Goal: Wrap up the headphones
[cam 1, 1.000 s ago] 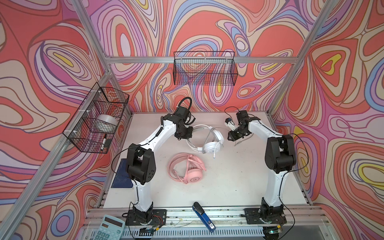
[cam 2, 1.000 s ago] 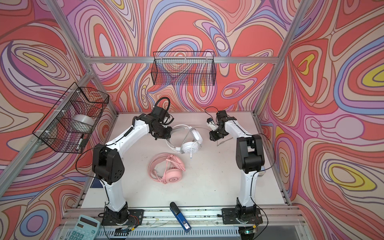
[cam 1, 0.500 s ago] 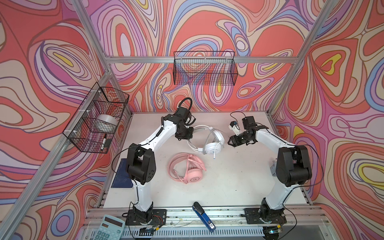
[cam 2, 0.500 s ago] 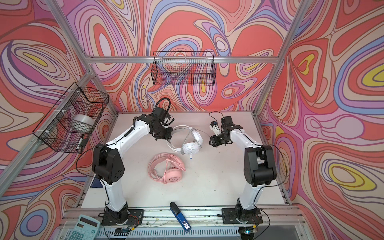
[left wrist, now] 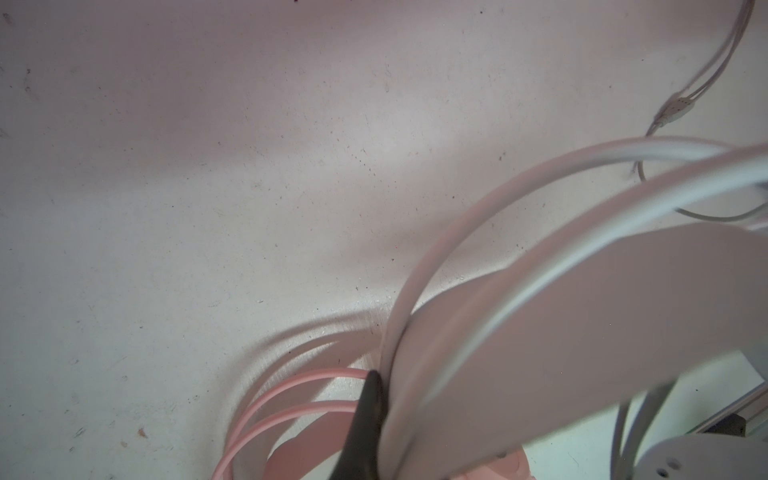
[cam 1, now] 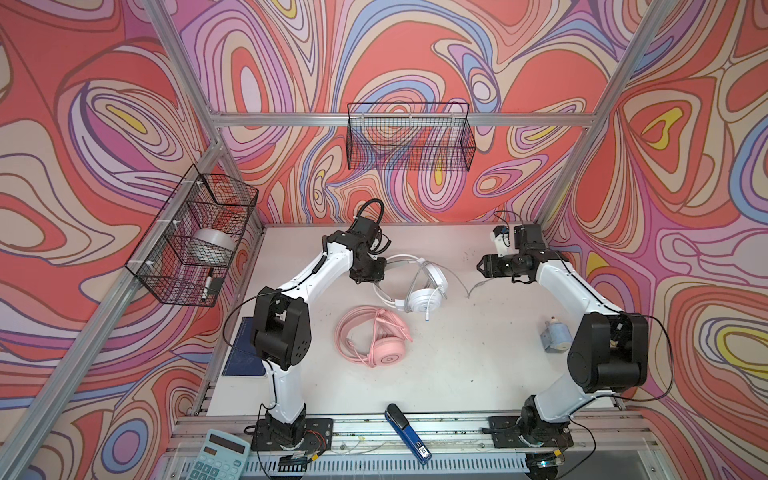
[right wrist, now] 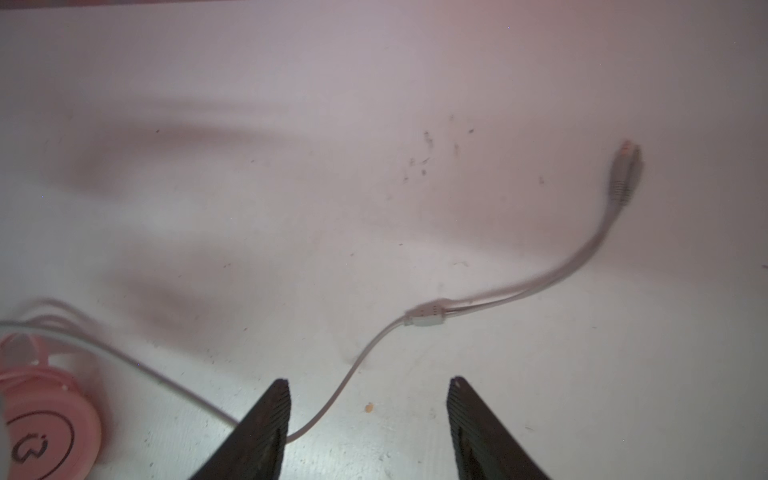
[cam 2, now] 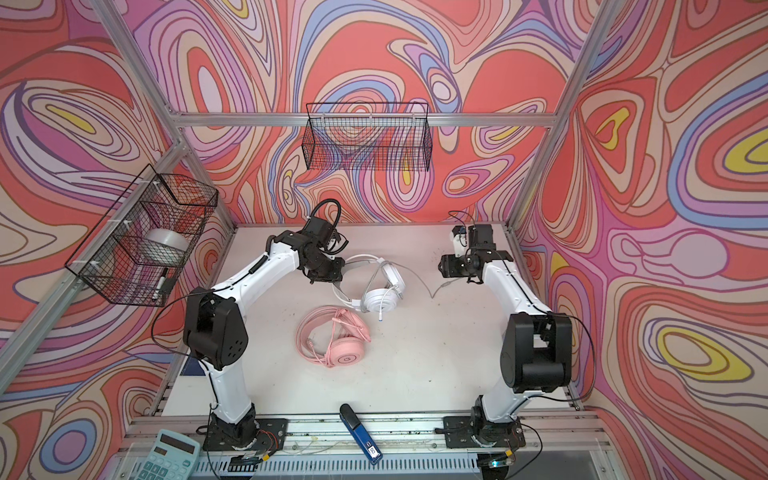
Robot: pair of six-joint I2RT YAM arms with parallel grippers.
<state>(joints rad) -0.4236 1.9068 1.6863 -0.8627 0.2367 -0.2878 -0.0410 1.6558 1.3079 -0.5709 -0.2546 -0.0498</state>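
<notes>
Fingers (right wrist: 266, 428) of right gripper (right wrist: 368, 384) stand apart over grey cable (right wrist: 361, 357), gripping nothing. Left gripper (cam 1: 371, 277) clamps headband (left wrist: 582, 332) of white headphones (cam 1: 428, 300).

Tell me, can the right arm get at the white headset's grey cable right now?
Probably yes. The right arm has its jaws standing open, and the grey cable lies loose on the table, running between them in the right wrist view with nothing covering it.

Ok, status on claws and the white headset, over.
Left claw shut on white headset. Right claw open over the loose grey cable, not gripping. Pink headset, cable coiled, lies close in front.
</notes>
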